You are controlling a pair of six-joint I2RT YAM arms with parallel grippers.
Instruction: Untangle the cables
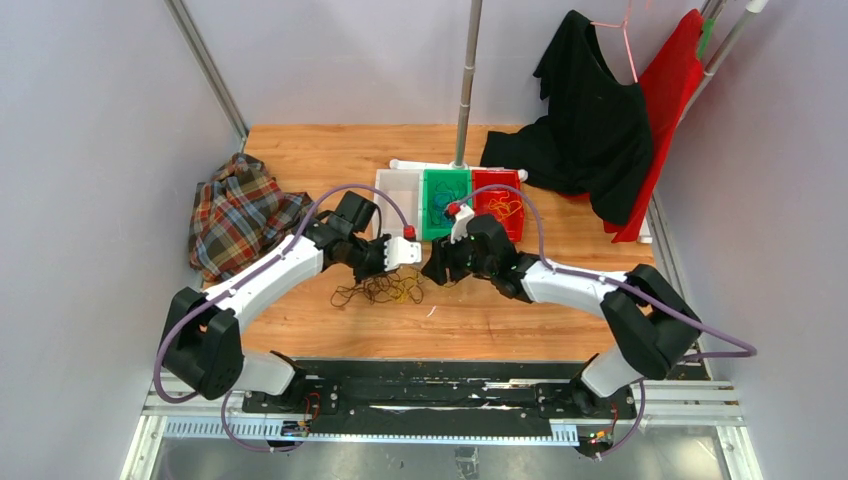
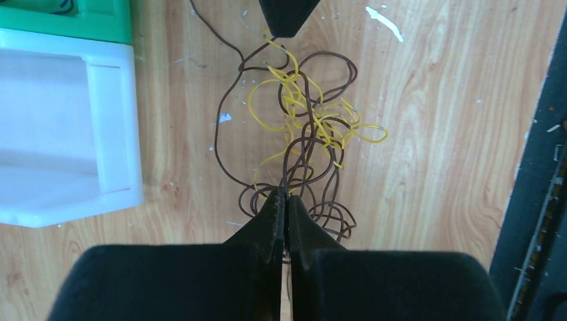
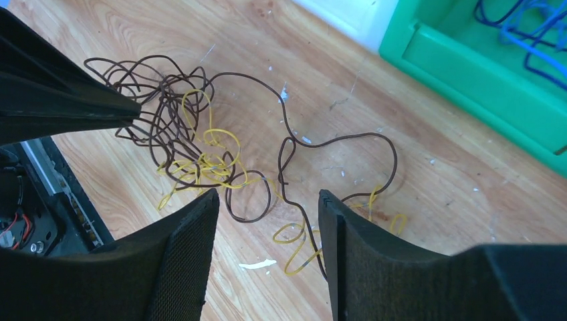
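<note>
The cables (image 1: 385, 290) lie as a loose tangle of thin brown and yellow wires (image 2: 307, 127) on the wooden table in front of the trays. My left gripper (image 2: 287, 197) is shut on a brown strand toward the back of the tangle; from above it (image 1: 398, 268) hangs over the tangle's back middle. My right gripper (image 3: 267, 195) is open just above the table, with a brown strand (image 3: 287, 154) and yellow loops lying between its fingers. In the top view the right gripper (image 1: 437, 272) faces the left one closely. Blue cables (image 3: 528, 33) lie in the green tray.
White tray (image 1: 398, 190), green tray (image 1: 443, 178) and red tray (image 1: 497, 178) stand side by side behind the tangle. A plaid cloth (image 1: 235, 215) lies at the left. Black (image 1: 590, 120) and red (image 1: 670, 90) garments hang at back right. A pole (image 1: 465, 80) rises behind the trays.
</note>
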